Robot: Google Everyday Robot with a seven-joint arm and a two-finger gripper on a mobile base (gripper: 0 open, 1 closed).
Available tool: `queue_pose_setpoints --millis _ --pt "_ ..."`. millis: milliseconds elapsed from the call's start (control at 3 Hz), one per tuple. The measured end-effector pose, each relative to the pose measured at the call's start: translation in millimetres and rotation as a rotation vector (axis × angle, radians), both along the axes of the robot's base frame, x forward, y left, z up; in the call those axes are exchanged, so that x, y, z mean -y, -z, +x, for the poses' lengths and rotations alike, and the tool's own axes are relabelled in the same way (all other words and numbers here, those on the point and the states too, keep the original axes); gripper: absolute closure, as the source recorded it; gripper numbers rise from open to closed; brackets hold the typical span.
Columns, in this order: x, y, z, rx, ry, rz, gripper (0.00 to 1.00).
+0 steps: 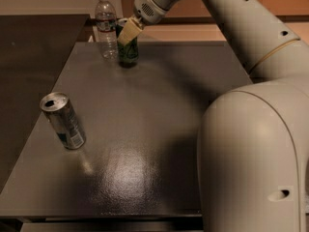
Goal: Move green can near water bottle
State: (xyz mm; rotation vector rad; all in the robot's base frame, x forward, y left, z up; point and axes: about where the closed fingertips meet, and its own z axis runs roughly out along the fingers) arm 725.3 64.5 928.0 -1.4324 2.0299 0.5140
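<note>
Two cans and one bottle are showing on the dark table (169, 95) right now. One robot arm (236, 23) is reaching in from the upper right. Its one gripper (126, 33) is sitting at the far edge of the table, clamping the top of the green can (129, 54), with a pale finger (129, 31) lying across the can's front.

The green can is standing upright under the gripper. It is showing a dark green body with a mottled lighter pattern, and its upper part is hiding behind that finger. It is sitting just beside the water bottle (106, 27), on the bottle's right, with only a narrow gap between them. The bottle is standing upright, clear, with a white cap and a dark label band.

The silver can (63, 121) is standing well apart from them, near the table's left edge, its open top facing up.
</note>
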Motion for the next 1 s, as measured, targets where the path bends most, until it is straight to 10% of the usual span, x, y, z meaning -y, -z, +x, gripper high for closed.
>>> queue_pose_setpoints --millis 1000 --pt "-18 28 4 -0.057 -0.001 -0.033 0.36"
